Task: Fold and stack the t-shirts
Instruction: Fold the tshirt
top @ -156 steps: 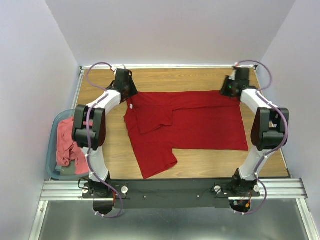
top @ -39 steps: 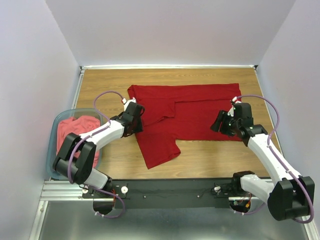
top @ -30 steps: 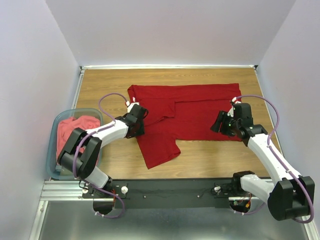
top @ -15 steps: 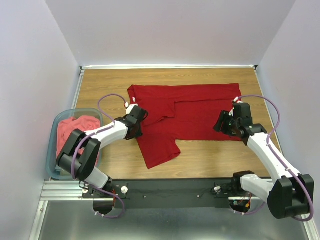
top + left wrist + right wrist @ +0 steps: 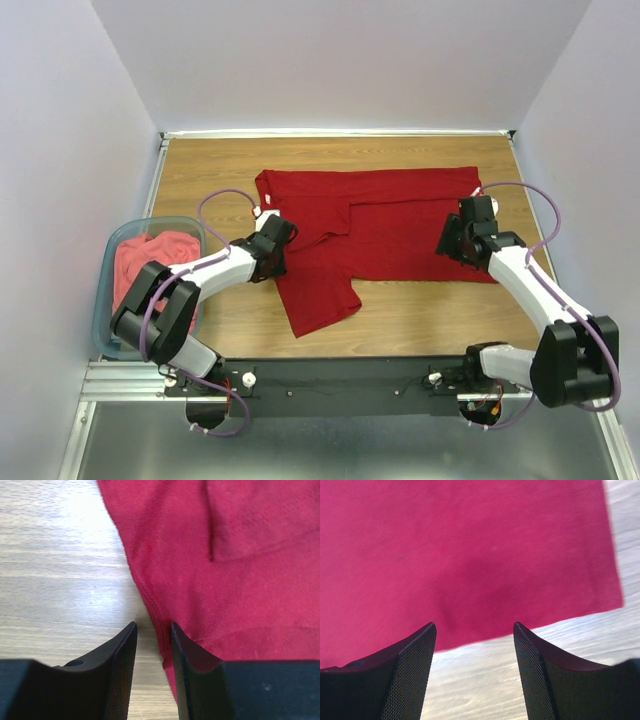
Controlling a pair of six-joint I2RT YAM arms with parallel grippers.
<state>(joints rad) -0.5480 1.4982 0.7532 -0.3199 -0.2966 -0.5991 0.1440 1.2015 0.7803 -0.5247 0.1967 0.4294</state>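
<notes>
The wooden table point(image 5: 420, 310) bears the crimson t-shirt point(image 5: 400, 228).

There were two t-shirts: one crimson t-shirt point(image 5: 400, 225) on the worktop point(image 5: 430, 315) and one coral-pink t-shirt point(image 5: 150, 248) inside the tub point(image 5: 101, 300). There was only one tub and one worktop. Two arms were counted, the left arm point(image 5: 215, 268) and the right arm point(image 5: 525, 280), and each carried two fingers point(image 5: 117, 680), four in all. Each arm also had one purple cable point(image 5: 225, 193), two cables together.

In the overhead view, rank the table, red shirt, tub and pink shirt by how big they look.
Largest to smallest:
1. table
2. red shirt
3. tub
4. pink shirt, bunched inside the tub and partly hidden by the left arm
</notes>
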